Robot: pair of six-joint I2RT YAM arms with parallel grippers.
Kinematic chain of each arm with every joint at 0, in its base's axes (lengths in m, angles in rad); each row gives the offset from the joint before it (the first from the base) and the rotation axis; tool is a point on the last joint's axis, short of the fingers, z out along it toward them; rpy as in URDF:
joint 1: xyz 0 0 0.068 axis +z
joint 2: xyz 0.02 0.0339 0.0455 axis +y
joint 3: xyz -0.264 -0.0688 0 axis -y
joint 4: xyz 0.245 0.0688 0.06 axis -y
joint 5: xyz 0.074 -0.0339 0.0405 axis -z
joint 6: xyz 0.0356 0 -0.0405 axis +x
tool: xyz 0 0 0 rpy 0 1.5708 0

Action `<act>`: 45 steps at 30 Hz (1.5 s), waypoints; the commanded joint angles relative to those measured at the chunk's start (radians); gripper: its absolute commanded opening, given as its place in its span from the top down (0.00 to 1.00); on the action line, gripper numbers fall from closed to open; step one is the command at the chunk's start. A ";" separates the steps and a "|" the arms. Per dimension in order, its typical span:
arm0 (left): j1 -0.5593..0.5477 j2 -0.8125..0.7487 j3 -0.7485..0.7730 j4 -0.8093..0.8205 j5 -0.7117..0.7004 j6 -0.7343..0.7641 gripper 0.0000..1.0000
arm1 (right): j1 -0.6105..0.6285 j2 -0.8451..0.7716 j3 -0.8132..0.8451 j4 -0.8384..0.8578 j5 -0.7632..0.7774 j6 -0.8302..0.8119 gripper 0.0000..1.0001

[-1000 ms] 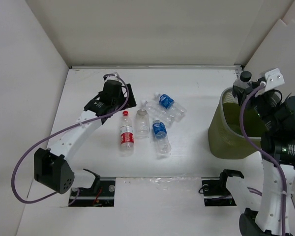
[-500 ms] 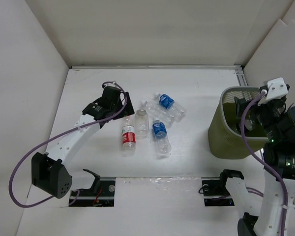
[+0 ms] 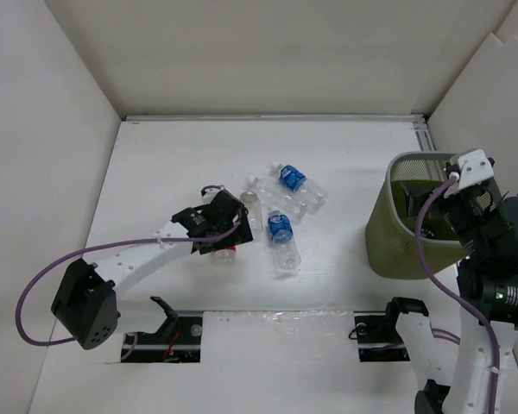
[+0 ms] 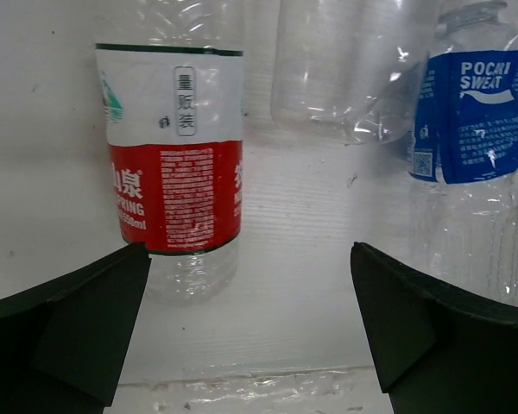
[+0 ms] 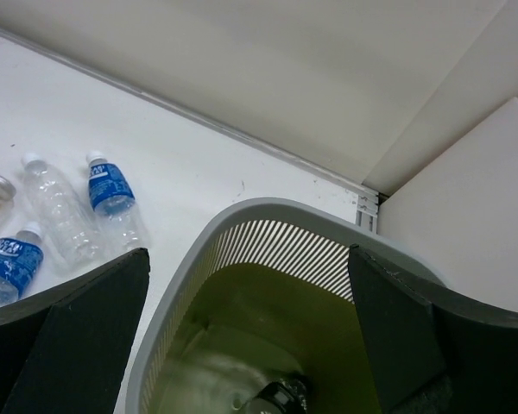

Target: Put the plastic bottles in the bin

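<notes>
While the right gripper (image 5: 249, 259) hangs above the olive-green bin (image 3: 382, 231) with its fingers spread and nothing between them, a dark-capped bottle (image 5: 281, 398) lies at the bin's bottom. The left gripper (image 4: 249, 259) sits low over the white table (image 3: 155, 164), fingers wide apart and empty. A red-labelled bottle (image 4: 174, 164) lies just ahead, nearer one finger than the other. Beside it lie a plain clear bottle (image 4: 345, 69) and a blue Pocari Sweat bottle (image 4: 470, 112). The step in hand appears to be picking up the red-labelled bottle. That likely calls for centring the fingers across its body, closing, then carrying it to the bin.
</notes>
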 commanded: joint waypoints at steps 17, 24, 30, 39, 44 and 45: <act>-0.003 0.154 -0.206 0.151 -0.085 -0.134 0.18 | -0.005 -0.058 -0.003 0.058 -0.081 -0.018 0.00; -0.003 0.036 -0.220 0.093 -0.151 -0.216 1.00 | -0.005 -0.067 0.031 0.038 -0.091 -0.038 0.00; -0.081 -0.217 0.006 -0.082 -0.358 -0.147 1.00 | -0.005 -0.027 -0.125 0.367 -0.471 0.104 0.00; -0.123 -0.480 0.138 0.455 -0.201 0.428 1.00 | 0.249 0.240 0.008 0.686 -0.532 0.247 0.00; -0.123 -0.389 0.254 0.583 0.049 0.622 1.00 | 0.538 0.482 0.181 0.780 -0.578 0.261 0.00; -0.123 -0.373 0.268 0.594 0.071 0.649 1.00 | 0.566 0.509 0.198 0.780 -0.578 0.261 0.00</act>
